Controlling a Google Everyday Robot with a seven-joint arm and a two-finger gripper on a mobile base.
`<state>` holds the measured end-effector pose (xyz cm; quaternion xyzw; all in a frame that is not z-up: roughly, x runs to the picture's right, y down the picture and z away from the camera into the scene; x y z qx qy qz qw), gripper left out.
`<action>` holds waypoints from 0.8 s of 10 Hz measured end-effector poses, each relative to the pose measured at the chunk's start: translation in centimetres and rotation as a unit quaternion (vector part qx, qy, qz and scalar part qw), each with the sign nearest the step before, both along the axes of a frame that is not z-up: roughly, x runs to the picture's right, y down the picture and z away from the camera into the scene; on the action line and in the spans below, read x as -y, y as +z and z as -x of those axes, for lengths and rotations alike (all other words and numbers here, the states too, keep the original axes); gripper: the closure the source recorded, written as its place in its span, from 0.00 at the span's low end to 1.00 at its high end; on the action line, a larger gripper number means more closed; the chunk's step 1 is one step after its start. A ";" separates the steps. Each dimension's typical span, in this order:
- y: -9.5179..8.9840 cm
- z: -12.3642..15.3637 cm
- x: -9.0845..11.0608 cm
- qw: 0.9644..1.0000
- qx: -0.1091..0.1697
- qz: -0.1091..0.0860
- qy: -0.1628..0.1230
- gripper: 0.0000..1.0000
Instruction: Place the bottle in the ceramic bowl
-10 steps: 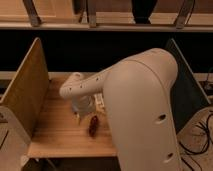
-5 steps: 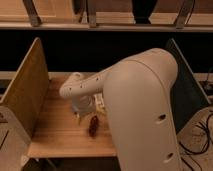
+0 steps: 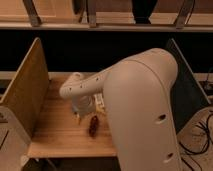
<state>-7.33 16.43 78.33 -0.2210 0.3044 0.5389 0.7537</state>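
Observation:
My large white arm (image 3: 135, 100) covers the right half of the wooden table (image 3: 55, 130). Its far end bends down at the middle of the table, and my gripper (image 3: 80, 111) hangs there, above a blue-grey object. A small pale thing that may be the bottle (image 3: 100, 101) shows just right of my gripper, against the arm. The reddish-orange ceramic bowl is hidden, probably behind the arm. A dark red elongated object (image 3: 93, 125) lies on the table in front of my gripper.
A tall wooden side panel (image 3: 27, 85) walls the table's left side and a dark panel (image 3: 187, 85) the right. A shelf rail (image 3: 100, 25) runs across the back. Cables (image 3: 200, 140) lie on the floor at the right.

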 end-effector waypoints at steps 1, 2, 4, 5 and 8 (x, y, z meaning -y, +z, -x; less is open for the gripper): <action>0.0 0.0 0.0 1.000 0.000 0.000 0.000 0.20; 0.0 0.0 0.0 1.000 0.000 0.000 0.000 0.20; 0.2 -0.2 1.2 1.000 0.006 -0.018 -0.011 0.20; 0.4 -0.2 3.0 0.999 0.019 -0.042 -0.025 0.20; -0.3 1.6 11.6 0.978 0.102 -0.157 -0.096 0.20</action>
